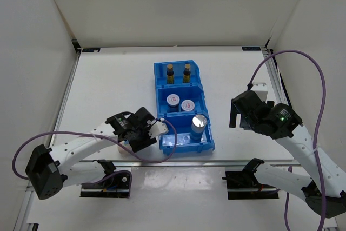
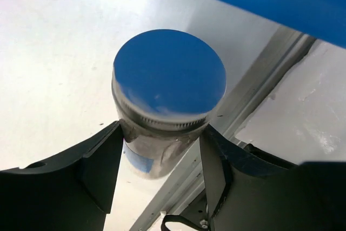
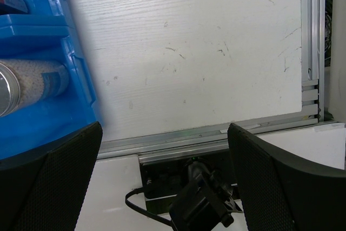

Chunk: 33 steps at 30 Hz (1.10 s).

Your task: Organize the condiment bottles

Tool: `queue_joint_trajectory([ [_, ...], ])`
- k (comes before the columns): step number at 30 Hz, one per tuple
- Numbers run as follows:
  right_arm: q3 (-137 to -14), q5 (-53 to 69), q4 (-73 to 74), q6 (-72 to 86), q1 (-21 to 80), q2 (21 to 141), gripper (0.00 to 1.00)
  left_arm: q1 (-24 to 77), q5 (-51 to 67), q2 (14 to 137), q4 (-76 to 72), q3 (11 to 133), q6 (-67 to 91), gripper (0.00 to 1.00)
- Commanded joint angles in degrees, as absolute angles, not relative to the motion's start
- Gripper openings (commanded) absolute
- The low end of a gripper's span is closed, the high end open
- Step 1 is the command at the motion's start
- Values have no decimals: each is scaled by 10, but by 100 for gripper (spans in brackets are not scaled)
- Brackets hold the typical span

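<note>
The left end effector (image 2: 161, 158) is clamped on a silver-lidded, blue-labelled glass shaker bottle (image 2: 168, 74), gripped between its fingers close to the blue plastic bin (image 1: 210, 143). The right end effector (image 3: 165, 160) gapes empty over the white tabletop (image 3: 205, 52), with the bin at its left.

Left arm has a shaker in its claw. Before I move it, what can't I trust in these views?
- Top view: the held shaker is mostly hidden under the left claw, so its gap to the blue bin can't be judged.
- Left wrist: its base is hidden by its own body and the claw, so whether it is lifted or resting is unclear.
- Right wrist: the bin's shaker is cut off by the left edge.
- Top view: the amber bottles have labels too small to read.
</note>
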<state>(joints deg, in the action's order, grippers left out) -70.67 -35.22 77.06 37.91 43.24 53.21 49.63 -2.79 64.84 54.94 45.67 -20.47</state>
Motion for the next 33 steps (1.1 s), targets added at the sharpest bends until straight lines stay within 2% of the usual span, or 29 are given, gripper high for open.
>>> queue_joint_trajectory([
  [1, -707, -366, 778, 379, 432, 526, 100, 495, -60, 599, 542, 489, -196, 11],
  [13, -707, -366, 778, 379, 432, 531, 100, 495, -142, 523, 542, 553, -191, 11],
  [19, -707, -366, 778, 379, 432, 531, 100, 495, -143, 510, 542, 633, -170, 11],
  [24, -707, -366, 778, 379, 432, 531, 100, 495, -113, 516, 524, 720, -135, 11],
  [28, -707, -366, 778, 379, 432, 531, 100, 495, -24, 535, 488, 776, -121, 11],
  [33, -707, -366, 778, 379, 432, 531, 100, 495, 66, 553, 413, 773, -61, 11],
])
